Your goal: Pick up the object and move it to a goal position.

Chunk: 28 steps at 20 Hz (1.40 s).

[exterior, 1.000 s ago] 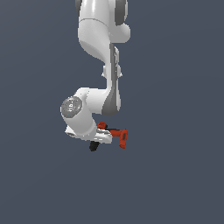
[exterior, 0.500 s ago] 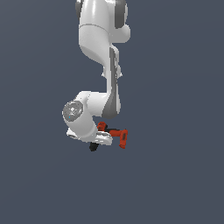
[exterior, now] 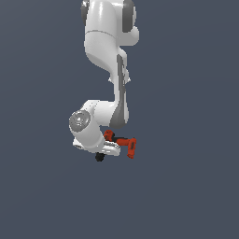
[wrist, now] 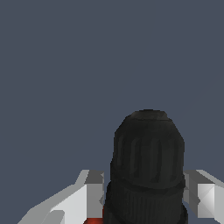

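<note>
The object, a small red-orange drill [exterior: 124,143], lies partly hidden by the white arm in the exterior view, its blocky base [exterior: 131,148] pointing to that view's right. My gripper [exterior: 108,146] is open around the drill's body, and the black chuck [exterior: 99,157] pokes out below the hand. In the wrist view the black chuck [wrist: 147,168] fills the middle, with a grey-white finger [wrist: 89,197] on one side and another finger [wrist: 202,192] on the other, neither closed on the drill. A sliver of red body [wrist: 92,221] shows at the frame's edge.
Around the arm and the drill there is only a plain dark grey-blue background in both views. No table edge, container or other object shows.
The hand has shifted very slightly; the drill has stayed in place, not yet gripped.
</note>
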Tool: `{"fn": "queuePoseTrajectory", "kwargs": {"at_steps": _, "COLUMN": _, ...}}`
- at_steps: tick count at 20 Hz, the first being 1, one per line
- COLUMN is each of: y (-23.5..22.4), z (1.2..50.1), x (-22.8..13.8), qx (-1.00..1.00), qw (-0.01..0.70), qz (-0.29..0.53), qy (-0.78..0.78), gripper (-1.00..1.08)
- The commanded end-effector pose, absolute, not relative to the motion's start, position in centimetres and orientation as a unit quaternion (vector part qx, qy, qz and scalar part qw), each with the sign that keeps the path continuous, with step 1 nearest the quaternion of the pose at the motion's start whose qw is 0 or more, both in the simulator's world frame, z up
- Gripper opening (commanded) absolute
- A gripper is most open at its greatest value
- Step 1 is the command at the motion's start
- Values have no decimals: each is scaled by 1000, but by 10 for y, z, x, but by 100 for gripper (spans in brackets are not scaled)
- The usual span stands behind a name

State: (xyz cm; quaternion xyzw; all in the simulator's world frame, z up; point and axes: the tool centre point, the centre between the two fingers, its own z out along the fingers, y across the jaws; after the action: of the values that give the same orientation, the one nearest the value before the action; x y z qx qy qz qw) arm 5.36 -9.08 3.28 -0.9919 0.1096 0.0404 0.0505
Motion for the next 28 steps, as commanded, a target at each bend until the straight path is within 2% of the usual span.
{"fn": "queuePoseTrajectory", "kwargs": {"at_steps": 1, "y": -91, "z": 32, "x": 54, "qx": -992, "qw": 50, "qz": 40, "qy": 110, "gripper": -100}}
{"fn": "queuePoseTrajectory", "kwargs": {"at_steps": 8, "y": -93, "z": 38, "x": 56, "qx": -992, "qw": 51, "qz": 37, "qy": 110, "gripper": -100}}
{"fn": "queuePoseTrajectory", "kwargs": {"at_steps": 13, "y": -108, "z": 74, "x": 73, "qx": -992, "qw": 51, "qz": 14, "qy": 115, "gripper": -100}}
{"fn": "queuePoseTrajectory", "kwargs": {"at_steps": 19, "y": -140, "z": 154, "x": 105, "qx": -990, "qw": 53, "qz": -37, "qy": 124, "gripper": -100}}
{"fn": "queuePoseTrajectory", "kwargs": {"at_steps": 28, "y": -200, "z": 314, "x": 140, "qx": -980, "qw": 56, "qz": -133, "qy": 140, "gripper": -100}}
